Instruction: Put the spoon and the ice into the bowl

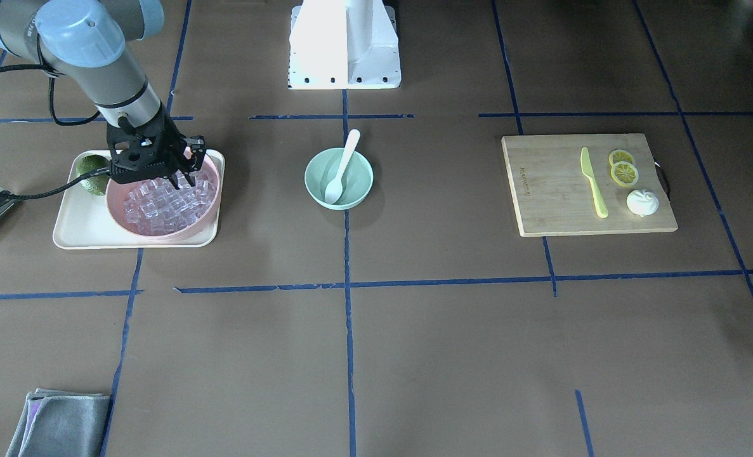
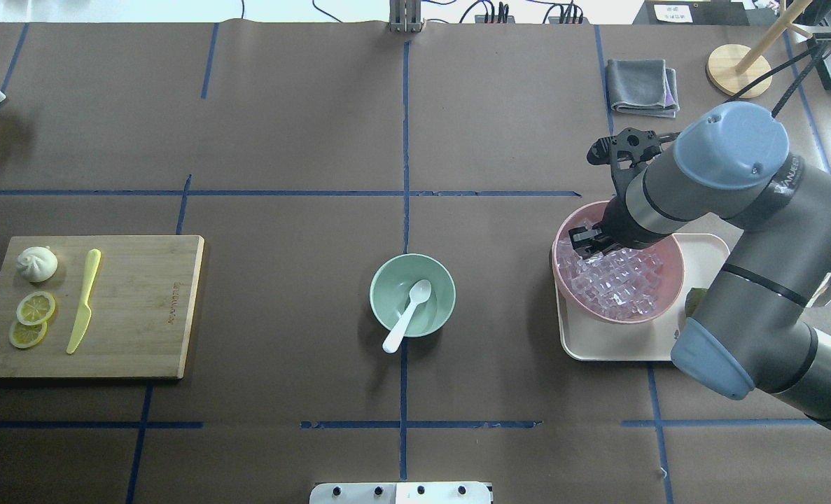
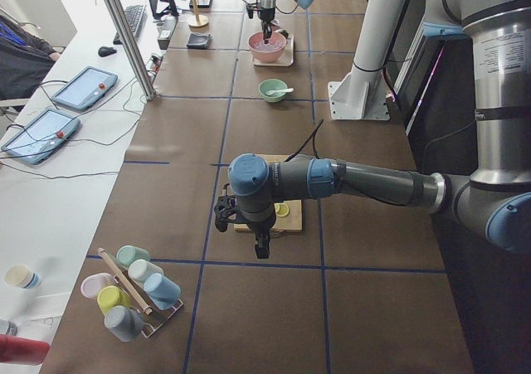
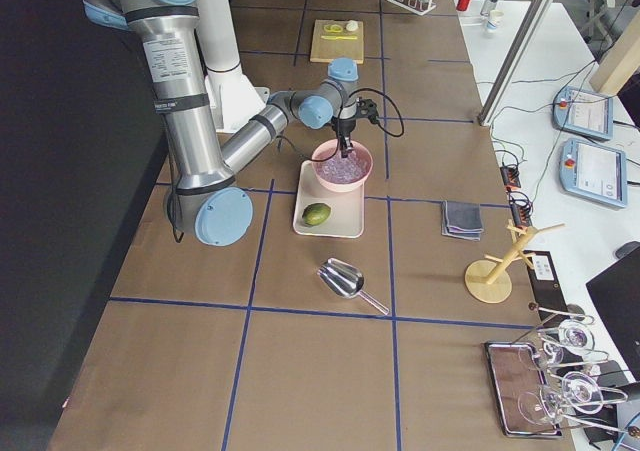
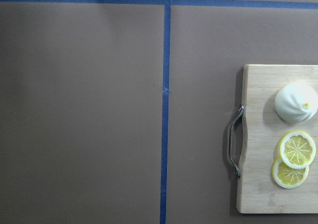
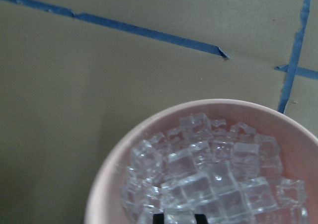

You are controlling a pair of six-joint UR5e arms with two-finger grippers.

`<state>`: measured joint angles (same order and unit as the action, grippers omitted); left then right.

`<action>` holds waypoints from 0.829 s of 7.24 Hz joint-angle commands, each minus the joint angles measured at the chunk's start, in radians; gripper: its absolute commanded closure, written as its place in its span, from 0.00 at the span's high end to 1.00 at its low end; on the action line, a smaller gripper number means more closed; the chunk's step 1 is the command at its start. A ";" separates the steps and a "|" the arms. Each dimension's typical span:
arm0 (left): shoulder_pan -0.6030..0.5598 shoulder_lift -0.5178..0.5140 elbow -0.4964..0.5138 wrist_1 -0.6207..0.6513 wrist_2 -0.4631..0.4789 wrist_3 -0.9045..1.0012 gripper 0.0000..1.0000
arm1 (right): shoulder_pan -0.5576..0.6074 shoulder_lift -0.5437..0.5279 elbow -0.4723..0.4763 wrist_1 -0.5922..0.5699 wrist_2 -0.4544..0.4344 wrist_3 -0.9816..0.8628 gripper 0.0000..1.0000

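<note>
Facing the robot, the right gripper (image 1: pixel 186 179) is over the pink bowl (image 1: pixel 160 238), its tips above the ice (image 1: pixel 157 209). The mint bowl (image 1: pixel 360 181) stands well apart to its side and holds the spoon (image 1: pixel 343 164), handle over the rim. From overhead, the arm hides most of that gripper. From the table's left end, the left gripper (image 3: pixel 261 248) hangs above bare table beside the cutting board (image 3: pixel 296 223); I cannot tell whether its fingers are spread. The right wrist camera shows both fingertips (image 6: pixel 158 217) pinching one cube of ice.
</note>
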<state>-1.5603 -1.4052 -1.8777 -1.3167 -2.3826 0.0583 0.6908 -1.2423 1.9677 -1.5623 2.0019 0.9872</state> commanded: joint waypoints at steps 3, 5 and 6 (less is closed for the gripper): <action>-0.001 0.000 -0.003 0.001 -0.001 0.000 1.00 | -0.183 0.288 -0.056 -0.231 -0.155 0.434 0.00; 0.000 0.000 -0.003 0.001 -0.001 0.000 1.00 | -0.239 0.423 -0.224 -0.226 -0.202 0.566 0.00; 0.000 0.000 -0.003 0.001 -0.001 0.000 1.00 | -0.263 0.432 -0.260 -0.201 -0.225 0.602 0.00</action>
<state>-1.5608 -1.4051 -1.8807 -1.3161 -2.3838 0.0583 0.4603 -0.8486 1.7728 -1.7820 1.8052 1.5274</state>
